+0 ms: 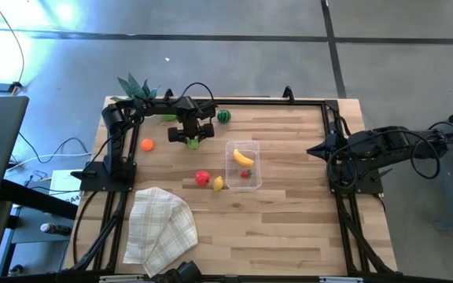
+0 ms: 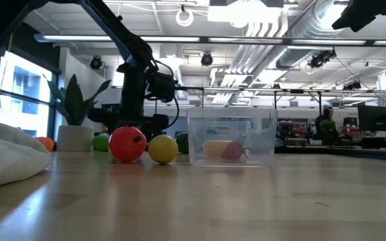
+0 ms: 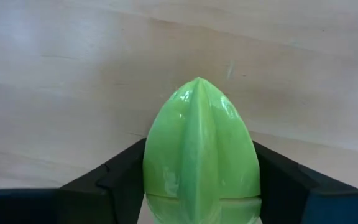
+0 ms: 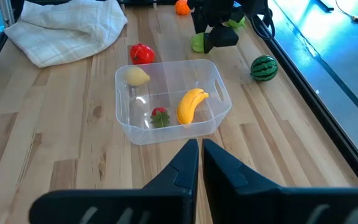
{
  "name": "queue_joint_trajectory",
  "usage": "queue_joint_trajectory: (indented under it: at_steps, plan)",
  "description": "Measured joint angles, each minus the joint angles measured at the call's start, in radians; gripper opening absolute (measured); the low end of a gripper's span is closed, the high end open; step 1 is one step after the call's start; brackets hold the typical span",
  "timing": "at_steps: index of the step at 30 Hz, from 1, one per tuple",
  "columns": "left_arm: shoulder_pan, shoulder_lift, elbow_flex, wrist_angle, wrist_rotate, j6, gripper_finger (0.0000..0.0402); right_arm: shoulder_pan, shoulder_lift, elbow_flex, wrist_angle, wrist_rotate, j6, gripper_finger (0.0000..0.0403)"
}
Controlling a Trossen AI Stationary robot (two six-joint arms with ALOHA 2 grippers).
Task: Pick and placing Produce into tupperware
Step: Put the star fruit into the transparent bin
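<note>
A light green ridged toy fruit (image 3: 197,149) lies on the wooden table left of the tupperware, and my left gripper (image 1: 193,135) stands over it, part open around it. The clear tupperware (image 1: 244,149) at mid-table holds a yellow banana (image 4: 191,104) and a small red strawberry (image 4: 160,116). A red fruit (image 1: 202,178) and a yellow lemon (image 1: 218,183) lie on the table at the tub's near left corner. An orange fruit (image 1: 147,145), a dark green melon (image 1: 223,116) and another green piece (image 1: 167,118) lie farther back. My right gripper (image 4: 201,155) is shut and raised at the table's right edge. My left gripper pinches the light green fruit between its two fingers, one finger (image 3: 126,171) on each long side (image 3: 154,168) of it. The fingers come from above, pointing down. The fruit lies on the table with its pointed end (image 3: 198,84) sticking out past the fingers.
A checked beige cloth (image 1: 160,224) lies crumpled at the near left. A spiky green plant in a white pot (image 2: 74,127) stands at the far left corner. A black frame rail (image 1: 289,102) runs around the table. Bare wood (image 1: 297,220) lies right of and nearer than the tub.
</note>
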Motion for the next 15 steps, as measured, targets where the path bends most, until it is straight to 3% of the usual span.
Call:
queue_joint_trajectory:
  at_steps: [10, 15]
  plan:
    - [0.0, 0.001, 0.0, 0.002, -0.003, 0.001, 0.0211, 0.0, 0.0, 0.0, 0.0, 0.0, 0.0, 0.0011]
    - [0.0, 0.001, 0.0, 0.003, -0.006, 0.001, 0.0222, 0.0, 0.0, 0.0, 0.0, 0.0, 0.0, 0.0011]
